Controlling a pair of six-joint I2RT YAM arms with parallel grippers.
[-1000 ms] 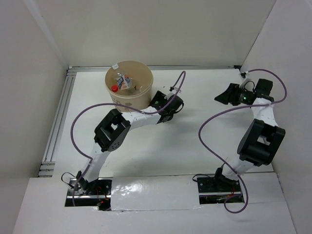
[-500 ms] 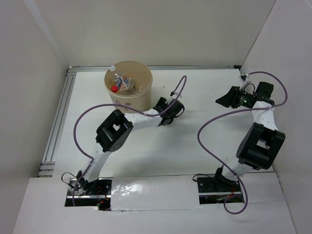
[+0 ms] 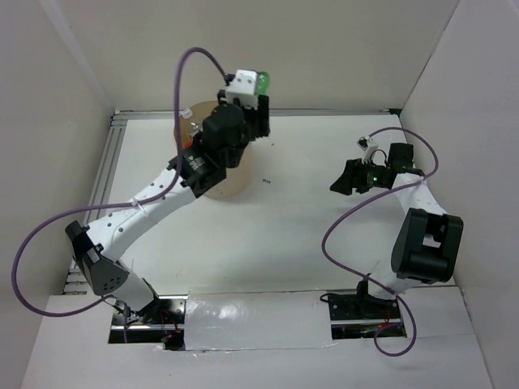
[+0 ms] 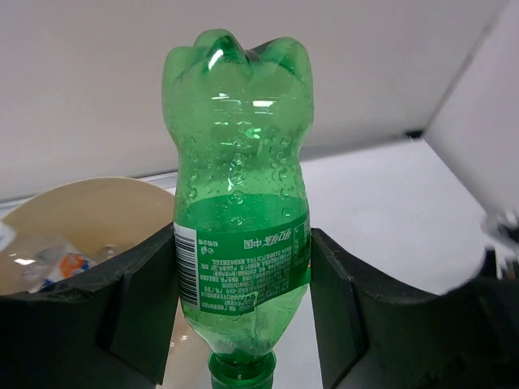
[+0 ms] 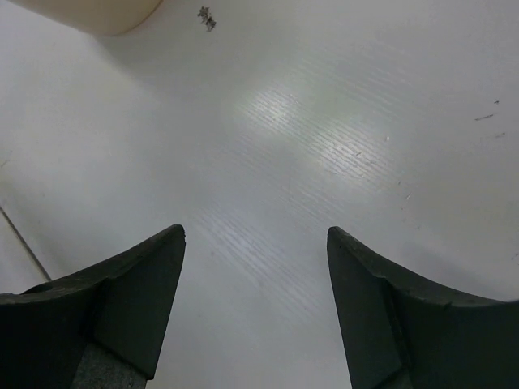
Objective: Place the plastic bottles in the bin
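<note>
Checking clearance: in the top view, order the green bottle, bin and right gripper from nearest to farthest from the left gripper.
1. green bottle, clamped in the left gripper.
2. bin, just below it, to its left.
3. right gripper, far off on the right side.

White table (image 3: 308,243), tan bin (image 3: 233,180) at far left, dark speck (image 3: 265,180) beside it

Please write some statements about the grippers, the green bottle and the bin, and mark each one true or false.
1. The left gripper is shut on the green bottle. True.
2. The green bottle lies inside the bin. False: it is held up, outside the bin.
3. The right gripper holds a bottle. False: it is open and empty, over the table.
4. The bin has a clear bottle in it. True.
</note>
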